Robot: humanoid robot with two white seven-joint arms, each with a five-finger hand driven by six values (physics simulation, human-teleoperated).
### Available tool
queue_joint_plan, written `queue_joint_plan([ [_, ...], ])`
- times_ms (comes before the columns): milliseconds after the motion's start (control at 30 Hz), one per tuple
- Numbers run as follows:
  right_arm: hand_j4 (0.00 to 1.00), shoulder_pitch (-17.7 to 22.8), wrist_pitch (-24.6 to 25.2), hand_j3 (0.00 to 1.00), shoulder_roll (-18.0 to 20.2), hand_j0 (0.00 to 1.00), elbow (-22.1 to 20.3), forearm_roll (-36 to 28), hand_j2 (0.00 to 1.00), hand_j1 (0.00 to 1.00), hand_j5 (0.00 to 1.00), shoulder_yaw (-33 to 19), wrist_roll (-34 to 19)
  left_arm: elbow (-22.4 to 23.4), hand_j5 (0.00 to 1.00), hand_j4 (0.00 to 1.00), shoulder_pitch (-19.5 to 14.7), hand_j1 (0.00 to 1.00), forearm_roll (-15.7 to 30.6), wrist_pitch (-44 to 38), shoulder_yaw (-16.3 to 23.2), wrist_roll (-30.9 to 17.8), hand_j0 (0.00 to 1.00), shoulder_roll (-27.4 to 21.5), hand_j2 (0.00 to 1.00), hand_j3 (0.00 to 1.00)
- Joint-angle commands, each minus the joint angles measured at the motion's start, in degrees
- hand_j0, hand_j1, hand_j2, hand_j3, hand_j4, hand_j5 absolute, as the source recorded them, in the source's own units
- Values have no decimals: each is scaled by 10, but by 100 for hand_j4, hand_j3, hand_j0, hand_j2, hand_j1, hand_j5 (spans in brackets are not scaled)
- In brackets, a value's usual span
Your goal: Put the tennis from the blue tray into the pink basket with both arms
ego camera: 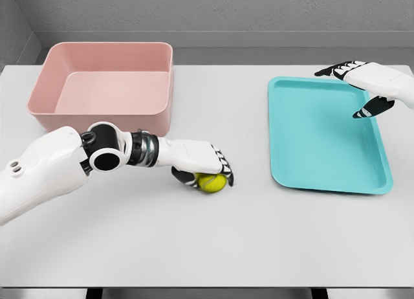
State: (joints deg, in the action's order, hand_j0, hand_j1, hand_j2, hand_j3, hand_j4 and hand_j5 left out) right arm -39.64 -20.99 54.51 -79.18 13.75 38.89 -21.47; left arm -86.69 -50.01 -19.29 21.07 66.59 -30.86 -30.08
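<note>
Fingers (223,164) of the left hand (200,160) curl over the tennis ball (212,182), which sits on the white table (259,247) between pink basket (103,85) and blue tray (323,137), already out of the tray. Right hand (362,85) hangs over the tray's far right side, fingers spread, holding nothing. Head view only. Risk: grip looks shallow, mostly from above; the ball may roll free on lift or clip the basket's near wall.
</note>
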Motion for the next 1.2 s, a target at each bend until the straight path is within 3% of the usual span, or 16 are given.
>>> queue_joint_plan([
  [0,100,0,1,100,1,100,0,-2,100,100,100,0,0,0,47,47,0,47,2,0,-1,0,47,-1,47,47],
  [33,100,0,1,100,1,100,0,-2,100,100,100,0,0,0,42,42,1,42,2,2,-1,0,42,-2,42,42],
  [500,100,0,1,100,1,100,0,-2,100,100,100,0,0,-1,39,39,1,39,3,3,-4,0,39,-4,39,39],
  [800,100,0,1,100,1,100,0,-2,100,100,100,0,0,-29,39,39,-9,39,34,17,-37,-8,39,-23,39,39],
  [967,100,0,1,100,1,100,0,-2,100,100,100,0,0,-30,39,39,-34,39,52,24,-49,-8,39,-43,39,39],
  [1167,100,0,1,100,1,100,0,-2,100,100,100,0,0,-30,39,39,-42,39,54,25,-65,-8,39,-53,39,39],
])
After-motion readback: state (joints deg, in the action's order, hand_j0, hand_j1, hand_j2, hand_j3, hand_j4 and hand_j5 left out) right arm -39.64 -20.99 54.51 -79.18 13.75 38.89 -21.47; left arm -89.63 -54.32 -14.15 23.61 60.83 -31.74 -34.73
